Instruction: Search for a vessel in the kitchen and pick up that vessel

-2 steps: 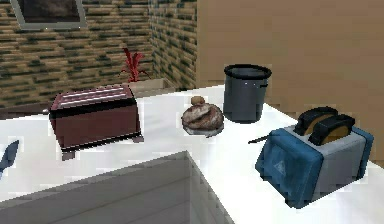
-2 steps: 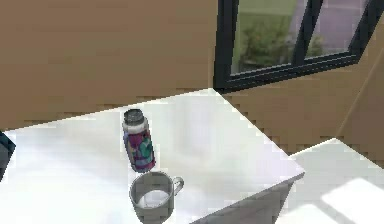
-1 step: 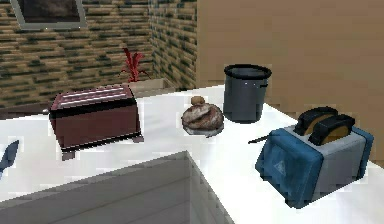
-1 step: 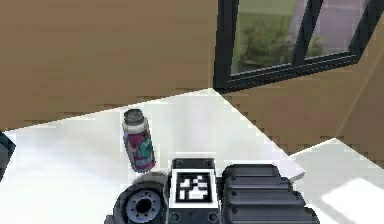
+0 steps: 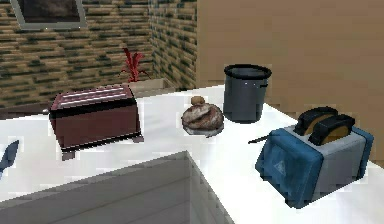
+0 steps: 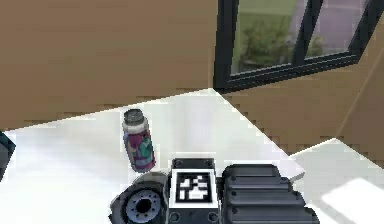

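Right, white counter biggest; all stands on it. Maroon toaster well left of dark vessel; blue toaster right of vessel, nearer camera; loaf just left of vessel. Bottle near gripper; I cannot tell fingers' state, nor any hold.

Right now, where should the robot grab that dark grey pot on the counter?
Probably the dark grey pot is best gripped across its round side, midway up, from the front: it stands upright, no handle shows, and the bread lies close beside it.
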